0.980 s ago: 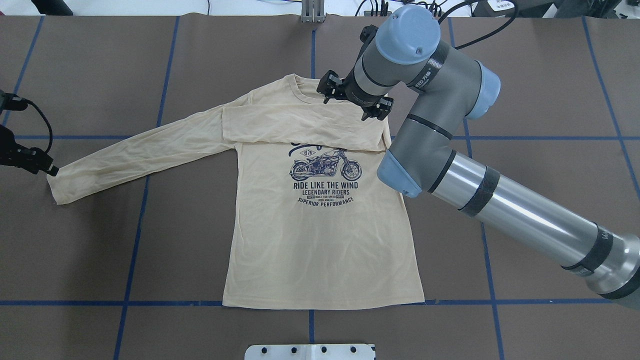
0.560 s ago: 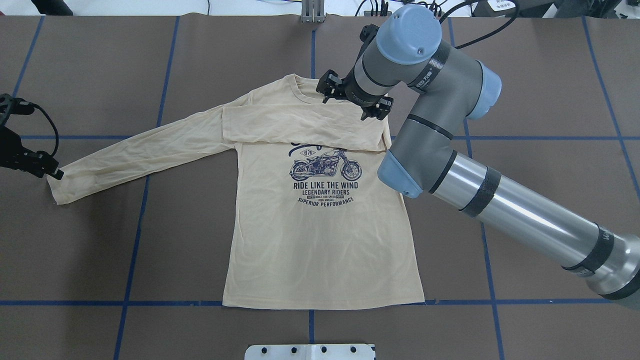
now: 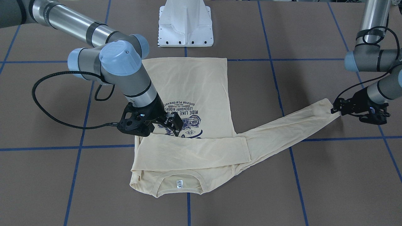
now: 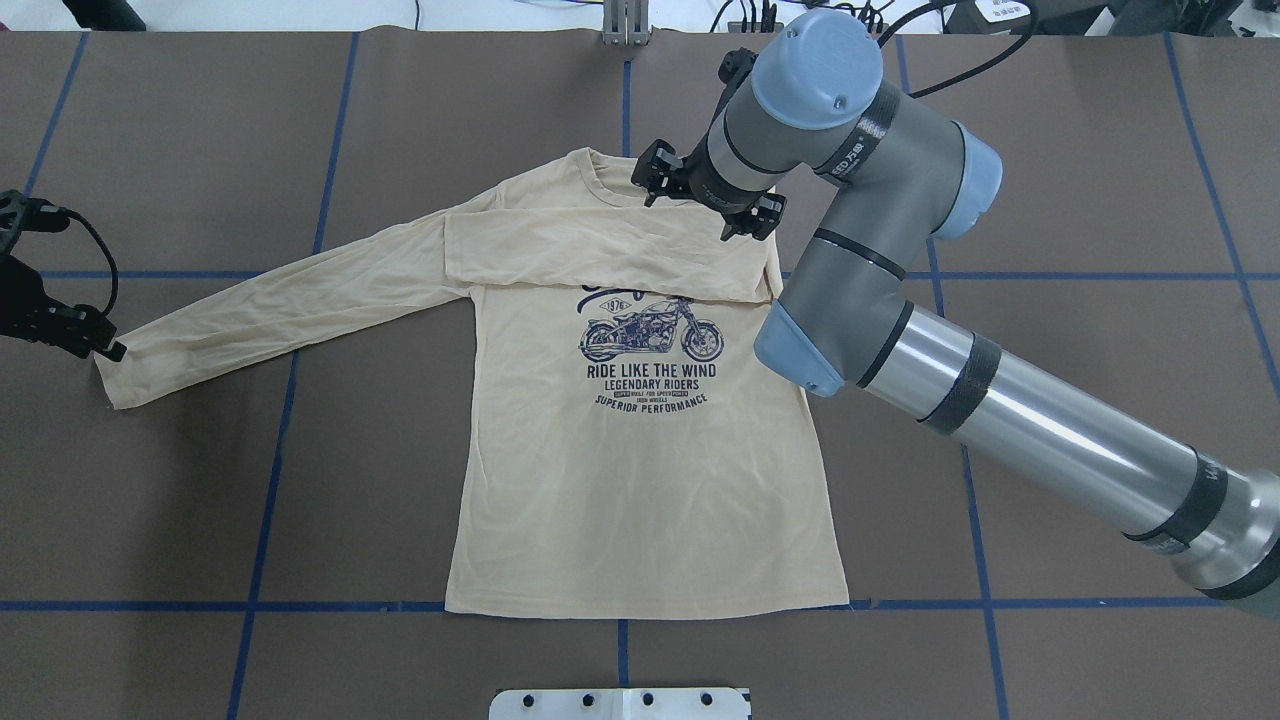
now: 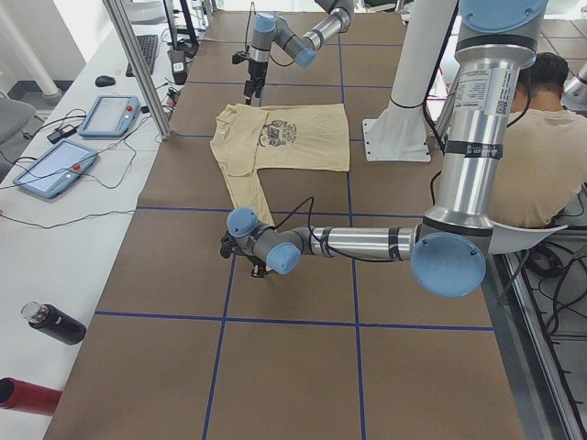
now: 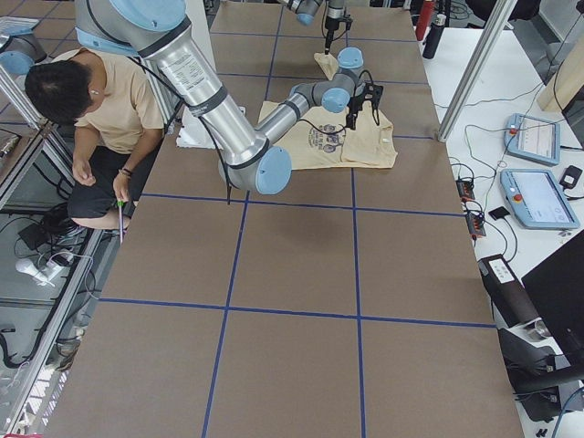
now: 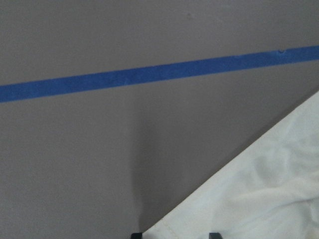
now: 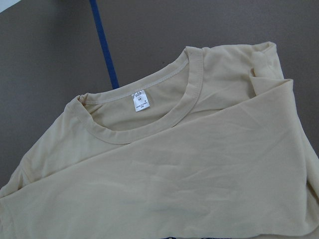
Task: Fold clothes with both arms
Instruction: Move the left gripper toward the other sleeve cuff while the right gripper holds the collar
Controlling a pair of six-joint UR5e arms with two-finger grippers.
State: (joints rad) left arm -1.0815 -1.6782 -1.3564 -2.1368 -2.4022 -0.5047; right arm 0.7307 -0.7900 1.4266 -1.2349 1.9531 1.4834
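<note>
Seen from above: a brown table (image 4: pixel 1050 180) marked with blue tape lines. At far left, the left gripper (image 4: pixel 104 347) sits low at the cuff (image 4: pixel 118 378) of the outstretched sleeve (image 4: pixel 290 300). Its wrist camera shows two dark fingertips set apart with the cuff's corner between them, not yet pinched. The sleeve runs rightward to a pale cream T-shirt (image 4: pixel 640 480), which lies flat, print side up, mid-table. The folded sleeve (image 4: pixel 600 255) already lies straight across the chest, covering the top of the motorcycle print (image 4: pixel 650 335). Further right, the right gripper (image 3: pixel 172 130) hovers over the shoulder beside the collar (image 8: pixel 149 132), apparently touching no cloth. Its fingers are spread. The step in hand looks like folding the long sleeve in. To do it well, the left gripper should probably close on both layers of the cuff and lift only a little. It should then carry the cuff across level to land on the folded sleeve, while the right gripper steadies the shoulder against dragging
</note>
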